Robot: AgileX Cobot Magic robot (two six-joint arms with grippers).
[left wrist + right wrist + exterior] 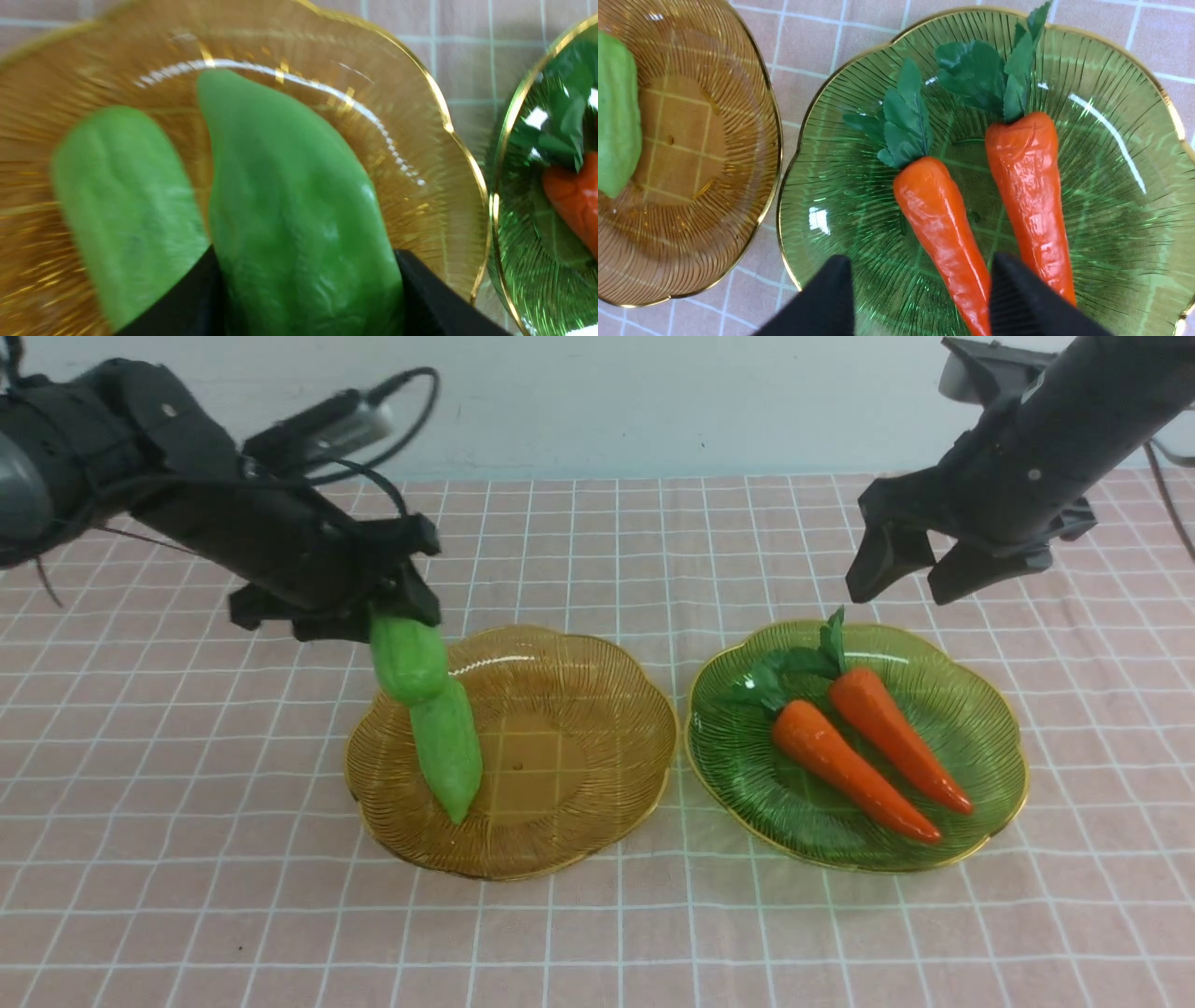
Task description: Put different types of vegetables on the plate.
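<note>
Left fingers (422, 602): clamped on a gourd (408, 658), over the amber plate (569, 775);
Second gourd (450, 756): in that plate, just beneath them;
Right fingers (882, 560): spread wide, empty, above two carrots (850, 770) in the green plate (985, 747)

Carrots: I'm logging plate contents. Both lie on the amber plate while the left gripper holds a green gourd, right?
Not quite: the front view shows both carrots on the green plate, not the amber one. The left gripper does hold a green gourd.
</note>
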